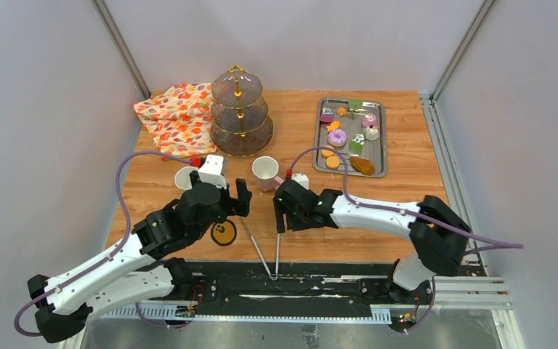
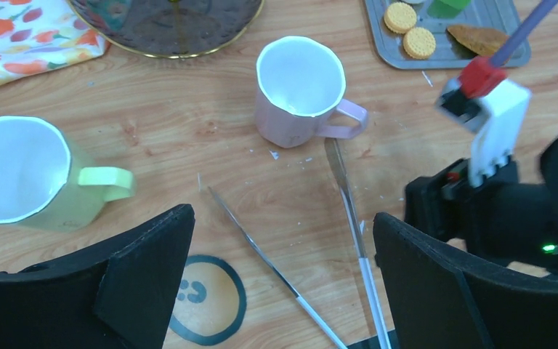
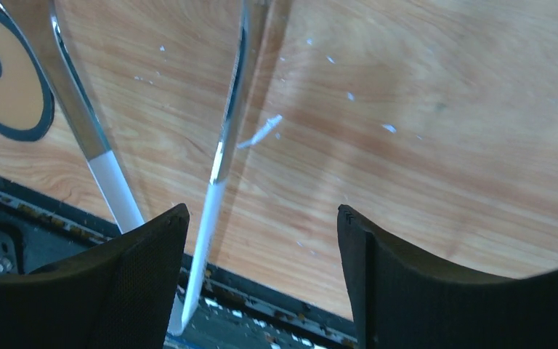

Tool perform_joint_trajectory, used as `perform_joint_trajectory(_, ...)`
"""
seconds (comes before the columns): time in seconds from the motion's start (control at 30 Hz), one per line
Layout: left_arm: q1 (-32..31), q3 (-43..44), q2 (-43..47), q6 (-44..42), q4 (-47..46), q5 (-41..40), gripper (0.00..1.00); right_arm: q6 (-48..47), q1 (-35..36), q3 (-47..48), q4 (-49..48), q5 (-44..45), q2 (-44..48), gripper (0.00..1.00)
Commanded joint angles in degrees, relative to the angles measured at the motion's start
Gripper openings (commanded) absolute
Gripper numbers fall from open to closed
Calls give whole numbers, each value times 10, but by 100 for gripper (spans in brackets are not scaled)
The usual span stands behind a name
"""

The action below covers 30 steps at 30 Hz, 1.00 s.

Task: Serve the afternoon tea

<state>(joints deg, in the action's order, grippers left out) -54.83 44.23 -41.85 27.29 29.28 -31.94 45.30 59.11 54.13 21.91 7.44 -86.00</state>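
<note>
Right wrist view: right jaws released over the tongs (image 3: 230,116) lying on the tabletop (image 3: 443,145); left jaws wide too. Pastries (image 1: 337,137) unserved; next probably regrasping the tongs.

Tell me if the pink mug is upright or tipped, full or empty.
Upright and empty: the pink mug stands on its base, mouth up, and the left wrist view shows only its bare white inside.

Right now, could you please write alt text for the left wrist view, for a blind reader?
A pink mug stands upright on the wooden table, a yellow-green mug to its left, with metal tongs lying below it, framed by the open left gripper. A tray corner holds biscuits.
</note>
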Motion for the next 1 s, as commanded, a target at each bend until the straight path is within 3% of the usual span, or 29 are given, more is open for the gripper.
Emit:
perform_joint_trajectory(0.0,3,-4,19,16,14,-51,98,27,26,53,-14,34,-70,73)
perform_joint_trajectory(0.13,3,-5,23,19,22,-59,98,27,39,86,-4,52,-120,63)
perform_joint_trajectory(0.4,3,-8,23,15,19,-63,98,46,45,78,13,72,-137,17)
perform_joint_trajectory(0.53,3,-5,23,13,16,-63,98,40,43,57,46,106,-107,2)
perform_joint_trajectory(0.67,3,-2,23,9,16,-62,98,2,25,27,101,146,-54,1)
perform_joint_trajectory(0.97,3,-4,7,10,-9,-49,98,-179,-40,-9,177,227,62,1)
